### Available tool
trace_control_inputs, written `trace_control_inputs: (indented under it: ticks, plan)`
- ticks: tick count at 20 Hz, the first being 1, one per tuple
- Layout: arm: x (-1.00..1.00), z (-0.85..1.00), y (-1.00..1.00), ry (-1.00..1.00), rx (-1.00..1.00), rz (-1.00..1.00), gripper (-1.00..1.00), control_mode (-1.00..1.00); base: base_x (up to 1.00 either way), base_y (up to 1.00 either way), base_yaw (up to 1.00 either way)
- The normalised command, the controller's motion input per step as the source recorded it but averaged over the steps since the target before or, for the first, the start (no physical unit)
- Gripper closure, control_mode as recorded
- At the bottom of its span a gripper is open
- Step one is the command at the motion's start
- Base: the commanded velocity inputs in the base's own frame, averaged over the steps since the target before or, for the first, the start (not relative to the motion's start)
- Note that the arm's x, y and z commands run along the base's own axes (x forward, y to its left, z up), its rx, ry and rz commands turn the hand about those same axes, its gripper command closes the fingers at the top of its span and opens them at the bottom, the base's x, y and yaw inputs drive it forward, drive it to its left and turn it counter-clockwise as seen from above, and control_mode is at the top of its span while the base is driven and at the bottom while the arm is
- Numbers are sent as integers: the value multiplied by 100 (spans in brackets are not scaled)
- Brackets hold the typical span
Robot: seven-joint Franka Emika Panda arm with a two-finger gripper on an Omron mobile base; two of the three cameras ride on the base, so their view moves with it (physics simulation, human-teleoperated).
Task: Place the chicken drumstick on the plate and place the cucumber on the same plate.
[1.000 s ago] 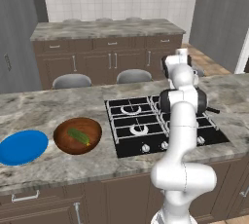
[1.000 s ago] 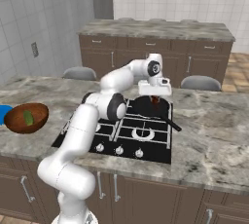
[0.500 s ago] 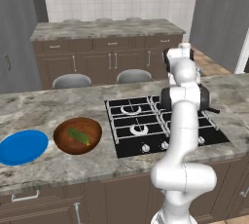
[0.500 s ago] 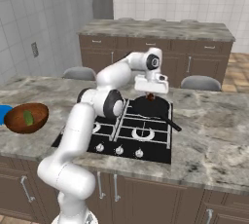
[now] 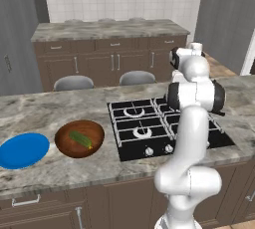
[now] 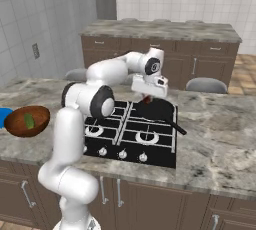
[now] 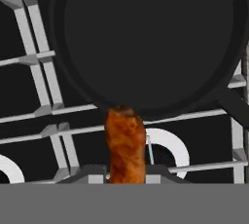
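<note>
Gripper (image 7: pixel 126 177): pinched tight on chicken drumstick (image 7: pixel 126 147), lifted above frying pan (image 7: pixel 151 38). Risk: slip during long swing toward plate (image 5: pixel 22 150); narrow end-grip.

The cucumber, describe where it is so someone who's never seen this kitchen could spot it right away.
Find the black stovetop set in the marble island counter. Left of it in the left base view sits a round brown wooden bowl, with a bright-blue plate beyond. The cucumber lies inside the bowl, the only small green oblong there.
</note>
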Motion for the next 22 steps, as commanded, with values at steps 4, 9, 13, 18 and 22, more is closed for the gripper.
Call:
trace_control_inputs:
  ticks: [4, 9, 13, 18, 22]
  plan:
    - [-61, 14, 31, -21, -5, -8, 100, -100, 0, 0, 0]
    - [-58, 26, 30, -7, -7, -10, 100, -100, 0, 0, 0]
    - [-54, 29, 29, 0, -6, -10, 100, -100, 0, 0, 0]
    - [-53, 27, 30, -1, -2, -6, 100, -100, 0, 0, 0]
    - [-51, 29, 27, 0, 0, -3, 100, -100, 0, 0, 0]
